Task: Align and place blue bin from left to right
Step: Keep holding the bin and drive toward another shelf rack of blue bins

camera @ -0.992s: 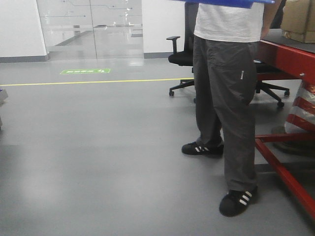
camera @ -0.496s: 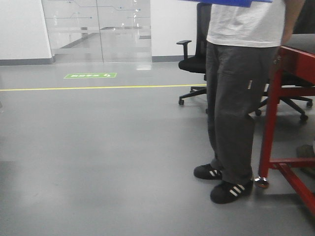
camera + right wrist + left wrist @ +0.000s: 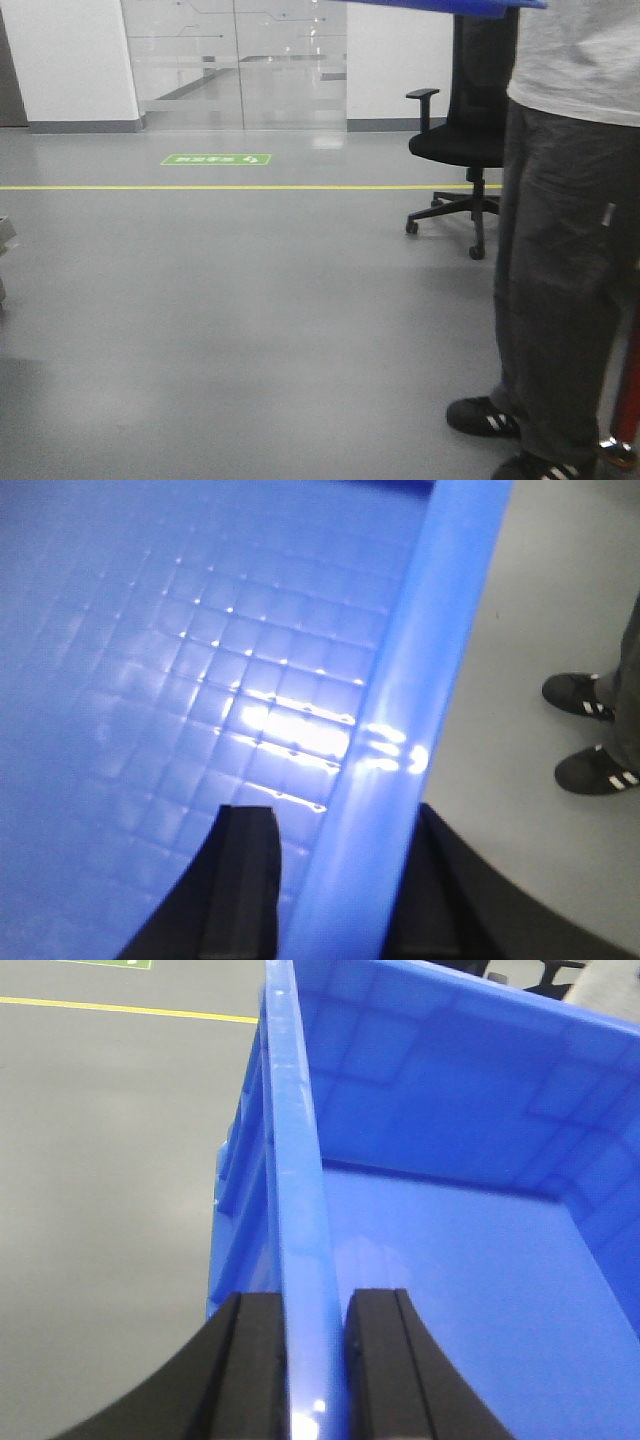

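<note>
The blue bin (image 3: 450,1260) hangs above the grey floor, held by both arms. My left gripper (image 3: 315,1360) is shut on its left rim, one black finger outside the wall and one inside. My right gripper (image 3: 345,890) is shut on the right rim, with the bin's gridded floor (image 3: 200,630) to the left of it. In the front view only a thin strip of the blue bin (image 3: 440,5) shows along the top edge. Neither arm shows in that view.
A person (image 3: 570,250) in dark trousers stands close at the right, shoes (image 3: 590,695) near the bin's right side. A black office chair (image 3: 465,140) stands behind, a red frame leg (image 3: 628,400) at far right. A yellow floor line (image 3: 200,187) and glass doors (image 3: 240,60) lie ahead.
The front view has swung left: the person, chair and glass doors slid rightwards in frame, and the red table has nearly left the view. The person now looms closer.
</note>
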